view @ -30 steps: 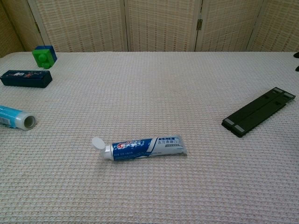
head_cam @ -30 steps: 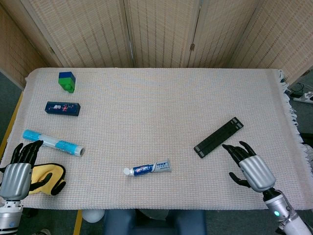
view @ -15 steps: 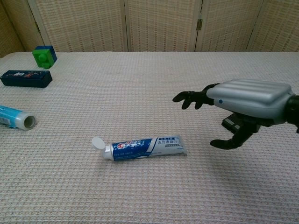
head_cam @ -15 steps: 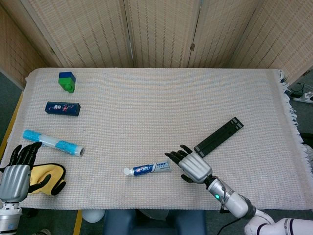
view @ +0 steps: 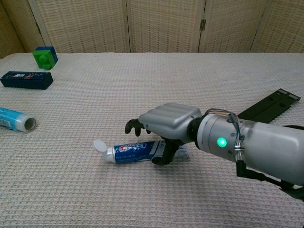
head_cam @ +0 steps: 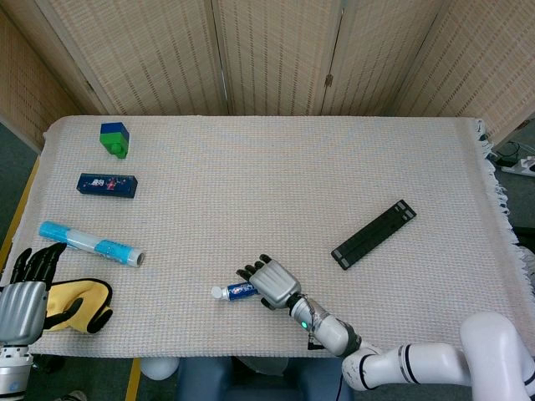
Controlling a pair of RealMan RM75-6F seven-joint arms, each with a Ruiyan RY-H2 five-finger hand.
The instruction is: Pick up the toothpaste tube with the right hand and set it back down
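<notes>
The toothpaste tube [view: 142,151] was blue and white with red lettering, its white flip cap [view: 99,145] open at the left end; it lay flat on the woven cloth of the surface [head_cam: 276,192], low and slightly left of centre in both views. The right hand [view: 166,124] arched directly over the tube's right half, palm down. Its dark fingers [view: 133,127] curved past the far side of the tube and the thumb [view: 164,153] reached down on the near side, touching or nearly touching the tube; whether they pressed on it could not be told. The tube rested on the cloth.

The left hand [head_cam: 27,288] showed at the lower left edge of the head view, fingers spread and holding nothing, just beside a yellow cloth item [head_cam: 79,302].

Along the left side lay a light blue roll [head_cam: 90,243], a dark blue box [head_cam: 107,185] and a green and blue block [head_cam: 114,139]. A black flat bar [head_cam: 374,233] lay at an angle right of centre, well apart from the tube. No container appeared in either view.
</notes>
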